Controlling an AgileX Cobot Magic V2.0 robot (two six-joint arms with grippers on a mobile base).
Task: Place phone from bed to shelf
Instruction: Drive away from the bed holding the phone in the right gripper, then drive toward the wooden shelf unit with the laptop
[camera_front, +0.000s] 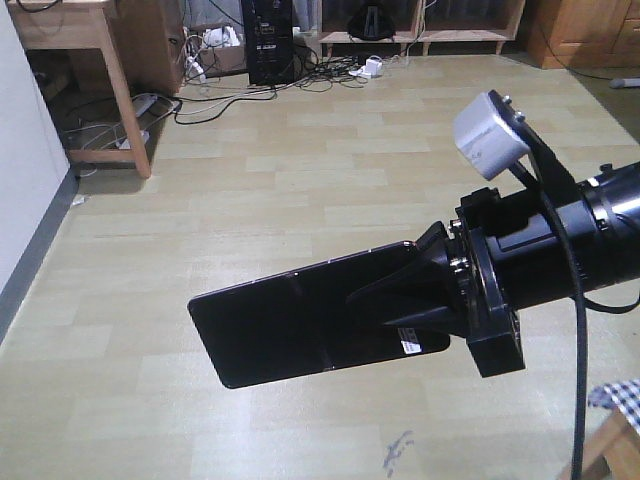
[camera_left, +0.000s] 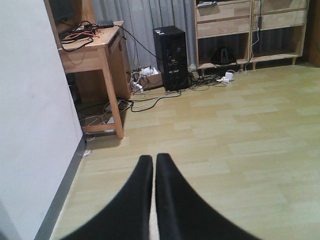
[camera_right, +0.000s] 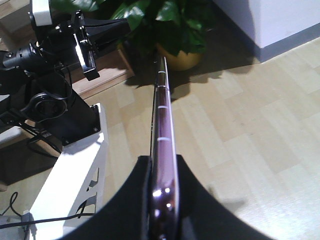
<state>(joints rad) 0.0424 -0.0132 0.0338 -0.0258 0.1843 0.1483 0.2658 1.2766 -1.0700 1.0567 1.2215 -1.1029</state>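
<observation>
The right pincer (camera_front: 362, 300) is closed on the phone (camera_front: 290, 320). It grips one short end, one finger on each flat face, and the rest of the slab sticks out ahead of the fingertips, in the air above the wooden floor (camera_front: 300, 180). In the front view the phone stands on its long edge, glossy face to the camera, tilted a little downward away from the pincer. A seam crosses its middle and a small white sticker (camera_front: 412, 347) sits close to the pincer's finger. In the right wrist view the phone (camera_right: 161, 115) shows only its thin pinkish-silver edge, running straight forward from between the two black fingers (camera_right: 137, 195). Beyond its far tip stands a green plant (camera_right: 150, 20) in a yellow pot (camera_right: 180, 57).

The left pincer (camera_left: 154, 159) is closed – only a thin slit between its fingers – and holds nothing. Far ahead of it, across the floor, stands the shelf (camera_left: 222, 27) of pale wood. A black computer tower (camera_left: 170, 57) is just to the shelf's left, and a wooden bench (camera_left: 92, 55) with cables on it is ahead and to the left.

Behind and below the right pincer, a corner of the bed (camera_front: 615, 395) shows (only a bit of check cloth) – well apart from the phone.
</observation>
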